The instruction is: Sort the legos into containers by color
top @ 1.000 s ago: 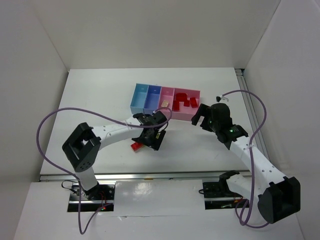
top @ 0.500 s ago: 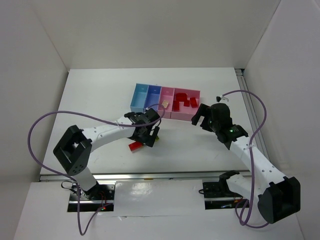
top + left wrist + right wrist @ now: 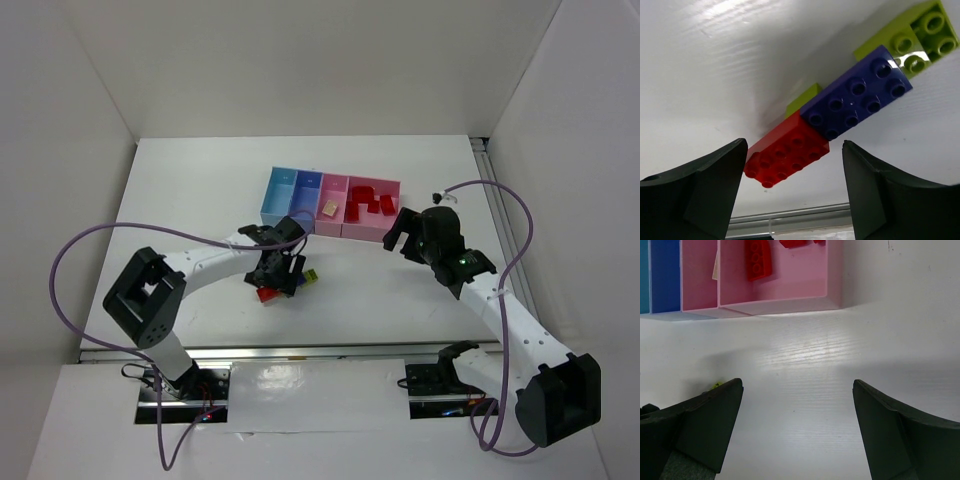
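Note:
A red lego [image 3: 787, 154], a purple-blue lego [image 3: 857, 93] and a yellow-green lego [image 3: 922, 30] lie in a line on the white table. A second yellow-green piece [image 3: 802, 98] peeks out behind them. My left gripper [image 3: 792, 195] is open and empty, its fingers straddling the space just short of the red lego. In the top view it [image 3: 278, 278] hovers over the pile; the red lego [image 3: 268, 294] and a yellow-green one [image 3: 311, 277] show. The containers [image 3: 330, 205] stand behind. My right gripper [image 3: 797, 435] is open and empty over bare table.
The wide pink bin [image 3: 780, 287] holds several red legos [image 3: 758, 260]. The narrow pink bin [image 3: 330, 207] holds a whitish piece. The table's front metal edge [image 3: 790, 217] lies close behind the left fingers. White walls enclose the table.
My left gripper has drawn back and to the left, away from the bins, and now sits over the loose bricks. The right arm has not moved.

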Controlling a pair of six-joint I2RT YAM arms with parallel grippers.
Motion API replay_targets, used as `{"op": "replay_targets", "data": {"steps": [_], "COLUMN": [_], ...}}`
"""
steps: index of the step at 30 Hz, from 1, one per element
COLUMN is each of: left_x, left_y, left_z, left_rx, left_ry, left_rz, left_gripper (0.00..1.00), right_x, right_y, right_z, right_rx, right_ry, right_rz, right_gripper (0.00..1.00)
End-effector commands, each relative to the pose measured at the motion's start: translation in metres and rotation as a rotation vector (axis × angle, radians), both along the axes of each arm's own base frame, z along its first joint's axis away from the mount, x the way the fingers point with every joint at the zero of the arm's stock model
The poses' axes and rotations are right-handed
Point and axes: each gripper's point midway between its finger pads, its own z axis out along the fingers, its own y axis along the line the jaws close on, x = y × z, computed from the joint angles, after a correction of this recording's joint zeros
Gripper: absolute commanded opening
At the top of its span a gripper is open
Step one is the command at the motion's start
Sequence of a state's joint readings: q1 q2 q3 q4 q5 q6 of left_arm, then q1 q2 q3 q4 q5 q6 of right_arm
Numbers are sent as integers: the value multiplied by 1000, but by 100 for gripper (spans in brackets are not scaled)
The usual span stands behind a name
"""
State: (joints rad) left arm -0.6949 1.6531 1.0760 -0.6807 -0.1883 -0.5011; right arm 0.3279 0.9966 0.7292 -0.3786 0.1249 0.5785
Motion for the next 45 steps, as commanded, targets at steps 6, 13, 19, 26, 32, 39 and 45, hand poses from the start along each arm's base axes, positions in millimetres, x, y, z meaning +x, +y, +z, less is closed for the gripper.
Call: {"op": "replay_targets", "data": {"steps": [6,13,19,26,32,39,45], "left_x": [-24,-28,-31,-34,-28,-34,-45], "left_y": [-25,-25,-14,-8,-21,-56,-82], "left_z": [-3,0,2,-7,3,59,114], "left_rx": [-104,-17,34,61,11,-207,-449], "left_ry": [64,51,56,67,57,-17,-106], "left_rz": [-74,-52,-32,-30,-51,-260,-360], "left_gripper": [80,72,71,61,19,0,0], "right_x": [7,9,9,11,11,-5,-26], "right_y": [2,3,5,5,10,76,115], "right_z": [21,25,22,24,28,34,58], "right_rx": [6,9,11,12,20,202,418], "right_ry": [-48,-57,-46,-48,-53,-9,-50], "right_rz": [-3,-3,5,5,36,397,581], "right_gripper": [98,98,98,98,98,98,98]}}
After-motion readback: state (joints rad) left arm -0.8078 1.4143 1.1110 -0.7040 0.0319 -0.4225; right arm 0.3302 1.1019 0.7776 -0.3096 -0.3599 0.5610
